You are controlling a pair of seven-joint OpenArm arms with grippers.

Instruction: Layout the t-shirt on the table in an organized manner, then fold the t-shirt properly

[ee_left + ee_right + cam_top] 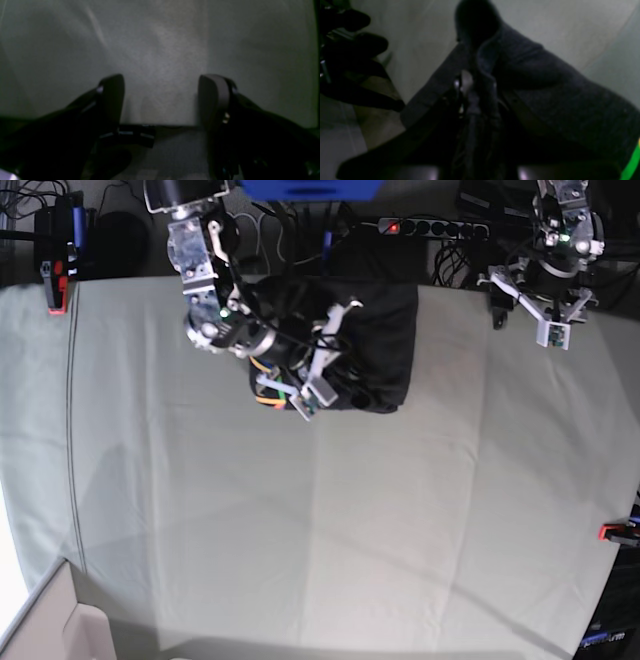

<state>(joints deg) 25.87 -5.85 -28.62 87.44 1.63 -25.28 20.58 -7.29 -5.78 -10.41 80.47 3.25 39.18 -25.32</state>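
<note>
table: the table (330, 520) fills the lower and middle of the base view, bare pale grey-green cloth with long creases; nothing lies on this near part.
step in hand: laying out, by my judgement (no folding can start yet), since the t-shirt (375, 345) sits bunched in a dark heap at the upper centre, against the far edge.
right gripper: the right gripper (318, 385), upper centre-left, has its jaws drawn narrow and pinched on a fold of the t-shirt; its wrist view shows charcoal cloth gathered between the fingers, a green streak of print at lower right.
left gripper: the left gripper (553, 320), upper right, stands wide apart and holds nothing, over bare cloth and well apart from the shirt.
next move: likely the right gripper opening and letting go of the held cloth.
</note>
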